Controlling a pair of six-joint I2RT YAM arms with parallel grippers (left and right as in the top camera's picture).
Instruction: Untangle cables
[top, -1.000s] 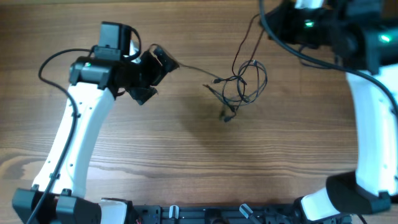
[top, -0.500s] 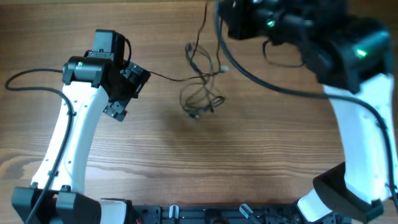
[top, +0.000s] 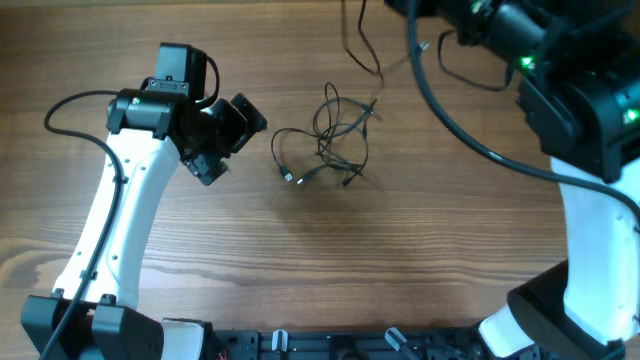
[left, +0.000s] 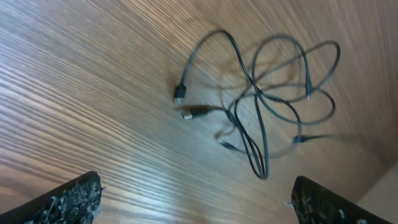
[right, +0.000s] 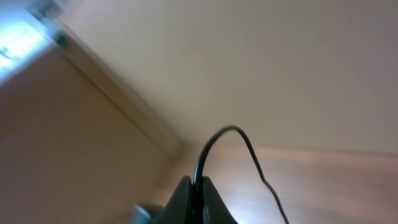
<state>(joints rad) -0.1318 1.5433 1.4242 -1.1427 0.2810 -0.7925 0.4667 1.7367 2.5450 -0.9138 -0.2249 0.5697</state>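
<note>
The cables (top: 335, 145) are thin black cords with small plug ends, lying in a loose tangle on the wooden table; they also show in the left wrist view (left: 267, 112). One strand (top: 356, 45) runs up from the tangle toward the top edge. My left gripper (top: 232, 140) is open and empty, just left of the tangle, its fingertips apart in the left wrist view (left: 199, 199). My right gripper (right: 198, 196) is shut on a thin black cable (right: 214, 140), raised high; in the overhead view it is hidden at the top edge.
The wooden table (top: 330, 260) fills the overhead view. Thicker black robot wires (top: 450, 110) hang from the right arm (top: 590, 110) at top right. The left arm (top: 120, 230) stretches from the bottom left. A black rail (top: 330, 345) runs along the front edge.
The left gripper has stayed open. The tangle shifted left. The right arm lifted further with its cable.
</note>
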